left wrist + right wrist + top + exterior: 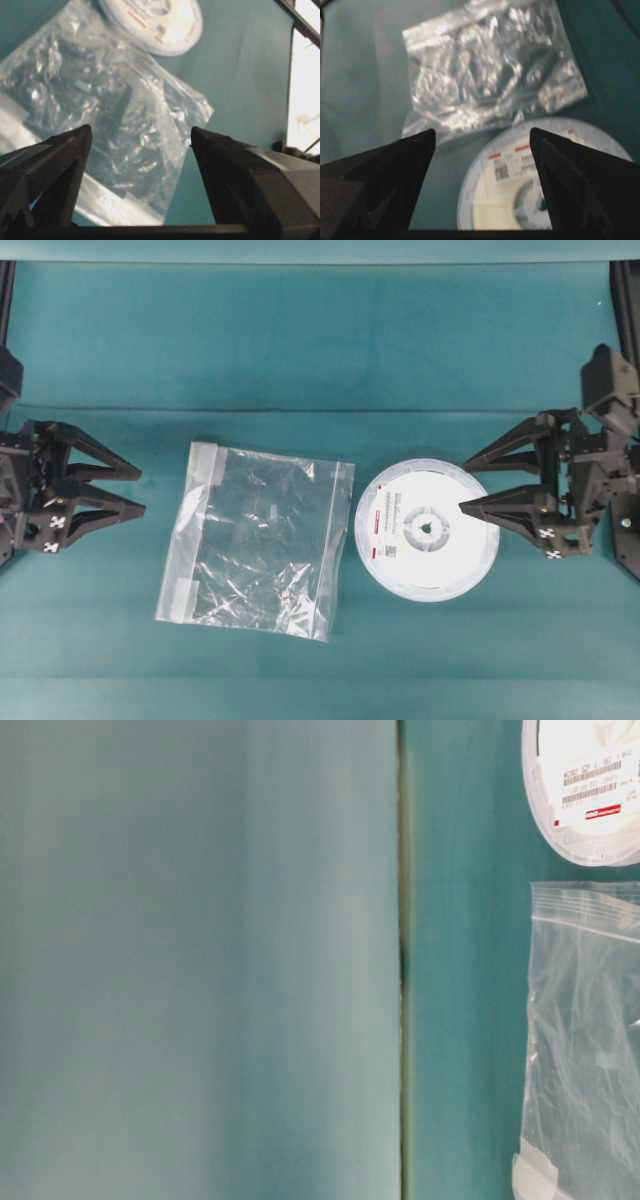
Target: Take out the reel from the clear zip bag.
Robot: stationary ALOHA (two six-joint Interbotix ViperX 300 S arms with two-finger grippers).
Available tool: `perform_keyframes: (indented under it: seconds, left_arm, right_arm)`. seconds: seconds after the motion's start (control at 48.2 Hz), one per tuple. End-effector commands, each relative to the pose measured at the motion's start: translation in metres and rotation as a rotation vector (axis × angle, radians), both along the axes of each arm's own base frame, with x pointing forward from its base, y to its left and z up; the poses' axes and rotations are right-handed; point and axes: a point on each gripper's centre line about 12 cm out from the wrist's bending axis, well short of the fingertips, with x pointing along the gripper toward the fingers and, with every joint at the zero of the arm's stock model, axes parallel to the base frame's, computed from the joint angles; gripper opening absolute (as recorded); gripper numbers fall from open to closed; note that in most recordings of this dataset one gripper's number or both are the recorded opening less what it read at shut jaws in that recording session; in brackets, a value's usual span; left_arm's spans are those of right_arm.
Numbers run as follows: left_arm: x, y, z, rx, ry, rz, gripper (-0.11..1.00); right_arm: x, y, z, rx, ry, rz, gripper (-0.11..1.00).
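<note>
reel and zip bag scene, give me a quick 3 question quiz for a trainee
1. True or false: the reel lies inside the clear zip bag.
2. In the overhead view, which gripper has a fingertip over the reel: the left gripper or the right gripper?
3. Multiple choice: the label with the red mark sits on the reel's
A. side towards the bag
B. side away from the bag
C. hub centre

Key
1. False: the reel lies on the table beside the bag, which looks empty.
2. The right gripper; its jaws stand open, and so do those of the left gripper.
3. A
</note>
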Motion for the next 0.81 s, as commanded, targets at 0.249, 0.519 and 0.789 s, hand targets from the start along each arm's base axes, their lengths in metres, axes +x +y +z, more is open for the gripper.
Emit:
perform_keyframes:
  seconds: [0.249, 0.519, 0.789]
  left_arm:
    - [-0.005, -0.001, 0.035, 0.238, -0.138, -0.084, 0.88]
    - [-0.015, -0.001, 0.054, 0.323, -0.216, -0.098, 0.87]
    - [-0.018, -0.001, 0.059, 0.332, -0.230, -0.098, 0.87]
  right_arm:
    - [-0.018, 0.001, 0.043, -0.126, -0.159, 0.045, 0.92]
    - [-0.042, 0.000, 0.073, -0.218, -0.232, 0.061, 0.92]
    - [-0.049, -0.001, 0.074, -0.223, -0.206, 0.064, 0.92]
